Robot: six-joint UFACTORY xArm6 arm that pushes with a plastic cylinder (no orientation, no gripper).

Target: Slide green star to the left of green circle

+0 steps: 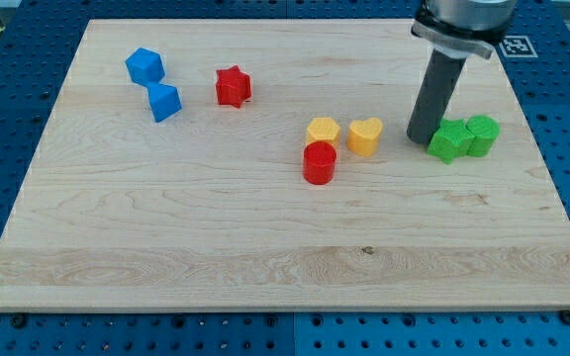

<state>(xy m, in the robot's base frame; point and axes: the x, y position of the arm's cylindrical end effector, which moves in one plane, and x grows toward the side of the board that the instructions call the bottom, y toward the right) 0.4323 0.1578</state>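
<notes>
- green star [450,141] sits at the board's right side, touching the green circle [482,134] on that block's left
- my tip [421,138] is just left of the star, at or near contact; a plain rod, no fingers, holding nothing
- nearest on the left: yellow heart [365,136], yellow hexagon [323,131], red cylinder [319,162], clustered
- far left: red star [233,86], two blue blocks [144,66] [164,102], shapes unclear
- light-grained wooden board [265,267]; blocks matte

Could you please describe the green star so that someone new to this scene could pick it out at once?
Look to the view's right on the wooden board, where two green blocks touch. The green star is the left one, right beside my tip. Unlike the smooth green circle on its right, it has pointed, notched edges.
</notes>
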